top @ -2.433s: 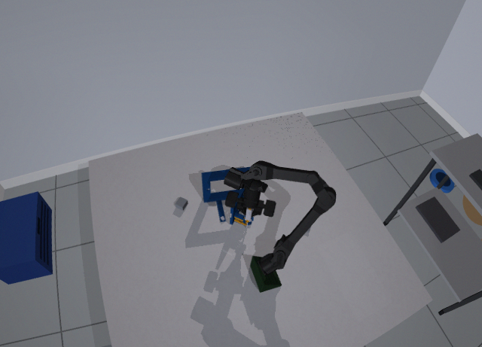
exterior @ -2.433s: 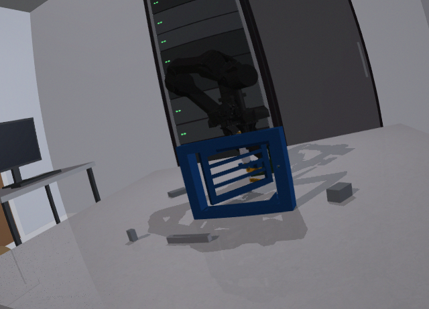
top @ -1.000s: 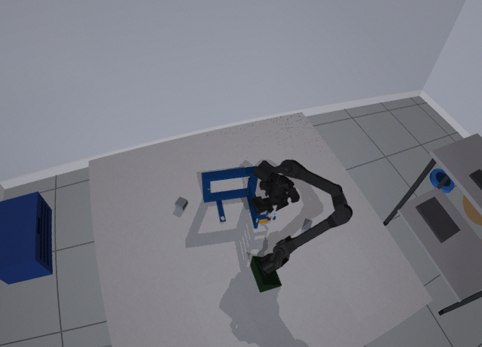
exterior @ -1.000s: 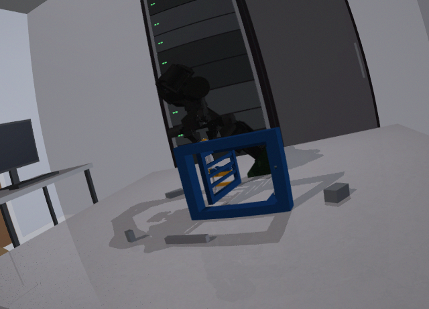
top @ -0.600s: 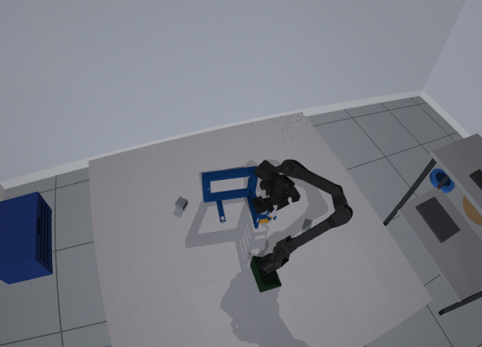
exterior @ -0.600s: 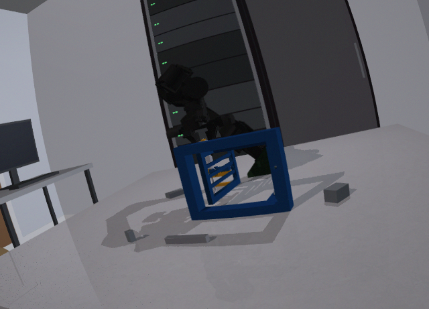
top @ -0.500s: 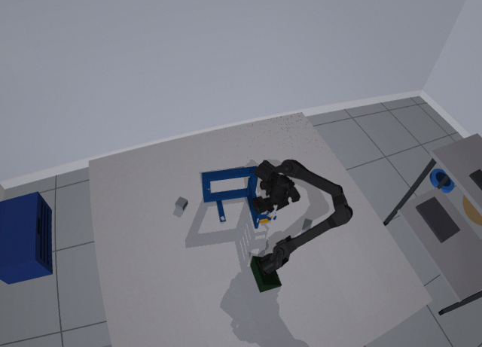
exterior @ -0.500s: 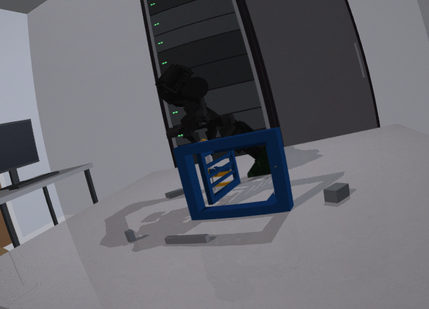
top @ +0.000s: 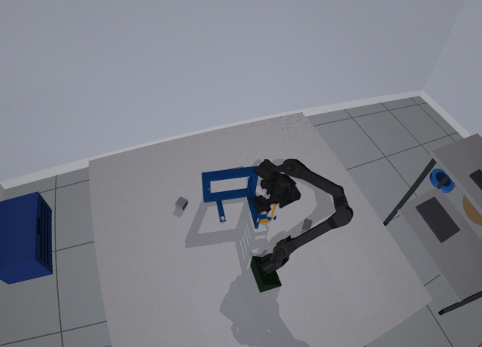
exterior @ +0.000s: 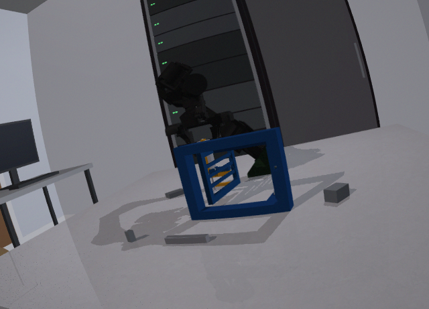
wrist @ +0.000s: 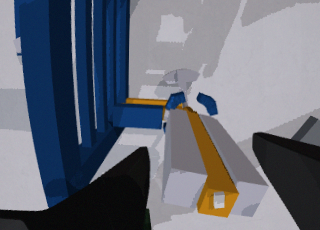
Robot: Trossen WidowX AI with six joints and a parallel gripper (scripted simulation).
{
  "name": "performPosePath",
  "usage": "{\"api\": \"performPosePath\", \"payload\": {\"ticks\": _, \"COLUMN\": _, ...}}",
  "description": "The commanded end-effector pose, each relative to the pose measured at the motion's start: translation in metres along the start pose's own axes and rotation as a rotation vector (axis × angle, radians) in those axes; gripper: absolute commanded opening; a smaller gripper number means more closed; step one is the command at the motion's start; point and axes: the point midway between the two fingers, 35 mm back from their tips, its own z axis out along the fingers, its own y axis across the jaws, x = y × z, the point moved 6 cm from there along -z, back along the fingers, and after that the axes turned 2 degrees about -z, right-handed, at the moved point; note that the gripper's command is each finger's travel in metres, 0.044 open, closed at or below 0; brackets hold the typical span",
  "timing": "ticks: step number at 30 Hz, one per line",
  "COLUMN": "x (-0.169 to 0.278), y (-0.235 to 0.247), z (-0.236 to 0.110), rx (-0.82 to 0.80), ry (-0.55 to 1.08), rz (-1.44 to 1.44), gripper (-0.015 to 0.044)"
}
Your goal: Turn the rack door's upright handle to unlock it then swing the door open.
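Presently: tabletop (top: 155,289) (exterior: 294,257) bears blue frame (top: 225,197) (exterior: 238,212) | door (top: 251,207) (exterior: 221,195) (wrist: 42,90) is swung widely outward, judged light on its hinge | hand (top: 261,217) (wrist: 200,148) is partly opened, nothing gripped | upright handle (wrist: 212,160) stands between the fingers; its flat sides are best squeezed, probably stiff, slightly slippery

- Pale walls (top: 194,63) (exterior: 96,74) rising behind grey floor tiles (top: 361,141)
- Dark server rack (exterior: 238,8) glowing with small green lights
- Blue cabinet (top: 19,238) standing on the tiles
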Motion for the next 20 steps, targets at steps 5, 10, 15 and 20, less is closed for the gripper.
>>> {"api": "performPosePath", "payload": {"ticks": 5, "x": 0.003, "y": -0.002, "z": -0.015, "rx": -0.024, "ry": -0.044, "rz": -0.016, "gripper": 0.0282}}
{"api": "performPosePath", "payload": {"ticks": 10, "x": 0.004, "y": -0.003, "z": -0.024, "rx": -0.038, "ry": -0.072, "rz": -0.026, "gripper": 0.0282}}
{"api": "performPosePath", "payload": {"ticks": 15, "x": 0.007, "y": -0.004, "z": -0.032, "rx": -0.052, "ry": -0.1, "rz": -0.036, "gripper": 0.0282}}
{"api": "performPosePath", "payload": {"ticks": 20, "x": 0.01, "y": -0.005, "z": -0.041, "rx": -0.066, "ry": -0.127, "rz": -0.047, "gripper": 0.0282}}
